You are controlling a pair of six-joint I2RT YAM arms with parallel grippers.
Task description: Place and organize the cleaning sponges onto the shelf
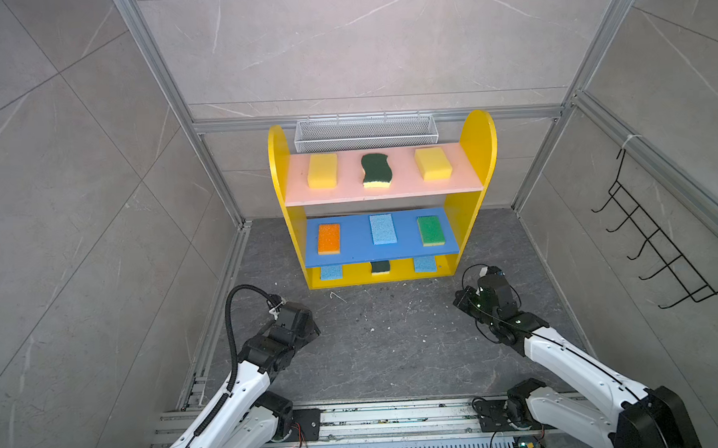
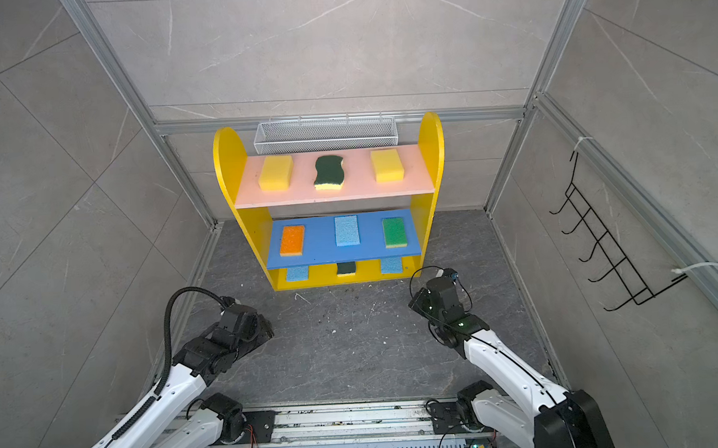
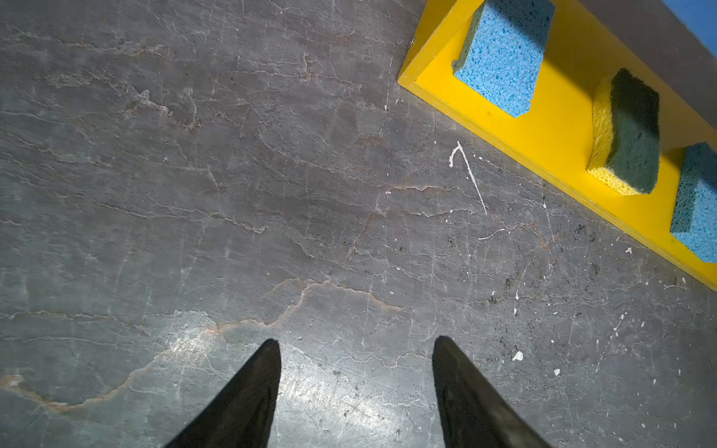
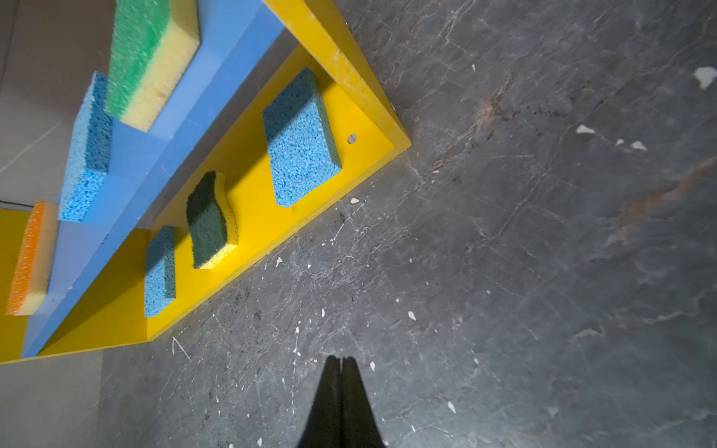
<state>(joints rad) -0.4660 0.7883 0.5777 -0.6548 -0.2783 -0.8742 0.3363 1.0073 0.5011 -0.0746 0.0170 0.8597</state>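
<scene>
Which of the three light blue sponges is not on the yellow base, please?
The light blue sponge centred on the blue middle board, between the orange sponge and green sponge; the other two flank the scourer on the base.

No words, numbers, labels or signs can be read on anything here, not on the shelf [image 1: 477,141] or the sponges [image 1: 322,171].

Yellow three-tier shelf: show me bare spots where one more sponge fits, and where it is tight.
Pink upper board: bare gaps either side of the wavy dark-green scourer. Blue middle board: gaps either side of the flat light blue sponge. Tightest: the yellow base, overhung by the blue board. Dark stone floor in front: bare.
</scene>
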